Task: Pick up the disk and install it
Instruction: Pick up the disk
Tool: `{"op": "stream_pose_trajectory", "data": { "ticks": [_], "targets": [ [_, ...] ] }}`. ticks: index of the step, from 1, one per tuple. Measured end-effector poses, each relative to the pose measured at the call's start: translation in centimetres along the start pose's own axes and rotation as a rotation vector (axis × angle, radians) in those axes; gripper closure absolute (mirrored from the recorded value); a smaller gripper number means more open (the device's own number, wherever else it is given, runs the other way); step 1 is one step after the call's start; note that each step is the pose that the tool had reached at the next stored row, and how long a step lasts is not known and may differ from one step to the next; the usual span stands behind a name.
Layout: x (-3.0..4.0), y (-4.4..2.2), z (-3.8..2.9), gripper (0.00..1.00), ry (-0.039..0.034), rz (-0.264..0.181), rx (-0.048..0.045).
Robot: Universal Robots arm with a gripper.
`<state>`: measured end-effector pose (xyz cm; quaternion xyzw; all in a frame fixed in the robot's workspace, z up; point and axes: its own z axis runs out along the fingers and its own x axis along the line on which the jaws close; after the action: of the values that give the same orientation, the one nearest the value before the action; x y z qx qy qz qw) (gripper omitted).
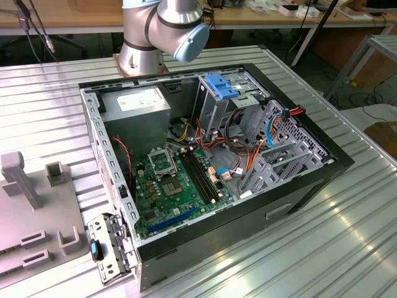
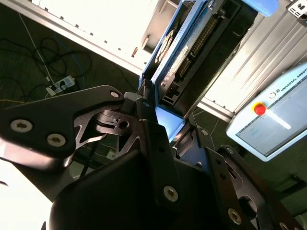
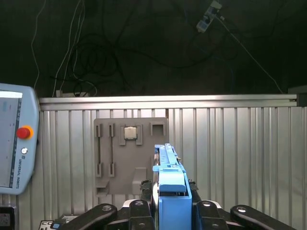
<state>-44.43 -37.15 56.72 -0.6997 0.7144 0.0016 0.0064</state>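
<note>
Jaws clamp disk (image 3: 170, 184); PC case (image 1: 248, 243) holds mobo (image 1: 170, 186), PSU (image 1: 136, 105).

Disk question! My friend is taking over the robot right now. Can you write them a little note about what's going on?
Gripper: shut on the disk; both wrist views show it clamped between the fingers.
Disk: held up off the ribbed metal table, with the grey fixture plate beyond it in the first wrist view.
Computer case: lies open on the table in the exterior view.
Done: the disk is picked up.
Left: the disk is not in the case yet, so it is not installed.
</note>
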Motion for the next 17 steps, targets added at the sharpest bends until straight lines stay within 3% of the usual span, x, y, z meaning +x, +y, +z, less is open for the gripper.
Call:
{"op": "stream_pose_trajectory", "data": {
  "ticks": [6, 17],
  "targets": [
    [-0.02, -1.07, 0.01, 0.63, 0.0, 0.0, 0.0],
    [-0.04, -2.28, 0.02, 0.63, 0.0, 0.0, 0.0]
  ]
}}
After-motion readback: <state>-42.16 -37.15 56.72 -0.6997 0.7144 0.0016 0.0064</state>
